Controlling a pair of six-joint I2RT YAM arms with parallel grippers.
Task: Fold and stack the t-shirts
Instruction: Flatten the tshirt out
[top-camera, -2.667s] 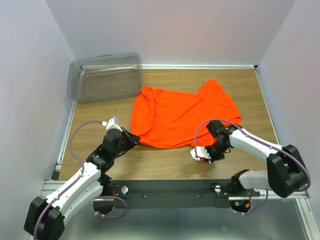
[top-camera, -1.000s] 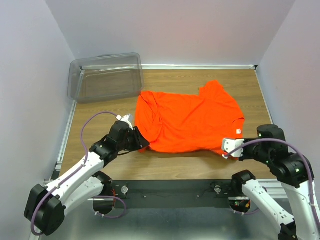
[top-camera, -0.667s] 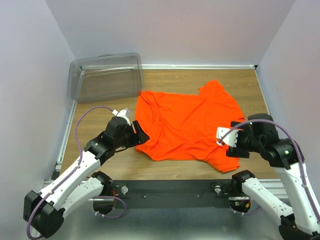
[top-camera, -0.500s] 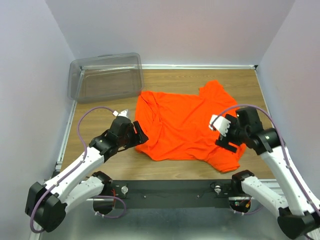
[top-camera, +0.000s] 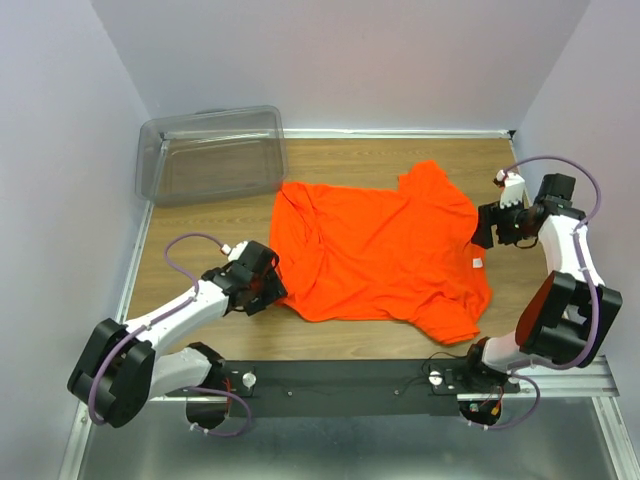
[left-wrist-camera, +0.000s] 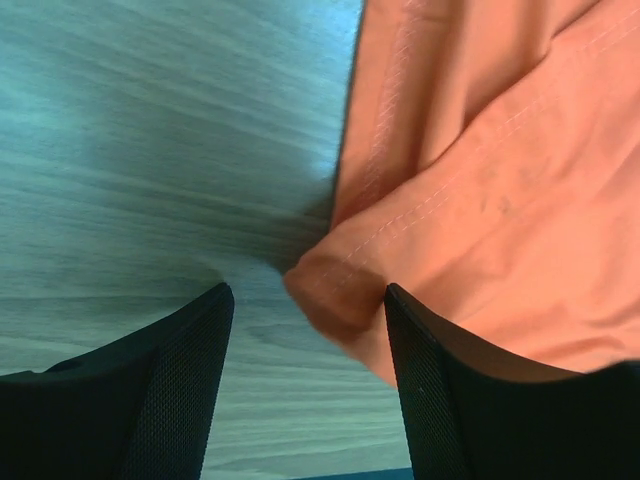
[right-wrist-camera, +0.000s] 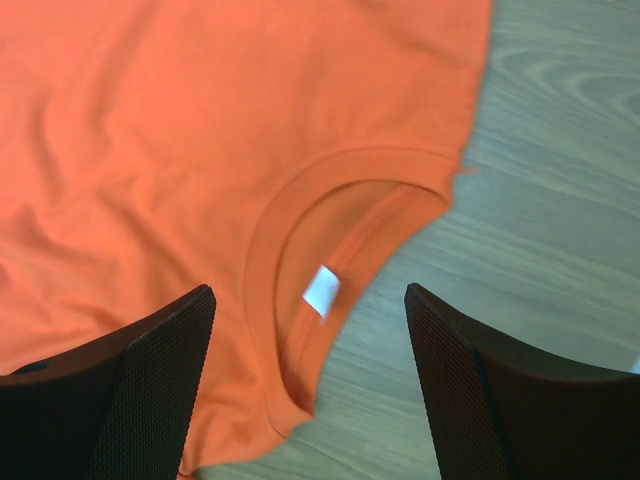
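A clear rectangular plastic bin (top-camera: 212, 155) sits at the far left corner of the wooden table (top-camera: 190, 235), apart from the bright orange t-shirt (top-camera: 375, 250) spread mid-table. Pale lavender walls (top-camera: 350, 60) enclose three sides. The left gripper (left-wrist-camera: 305, 380), fingers apart, straddles the shirt's near-left corner. The right gripper (right-wrist-camera: 310, 385), fingers also apart, hangs over the collar.

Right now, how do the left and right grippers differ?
The left gripper sits close over the near left hem corner of the t-shirt; the right gripper hangs higher, over its collar on the right. The folded corner lies between the left's fingers, the white tag between the right's. Both are open, gripping nothing.
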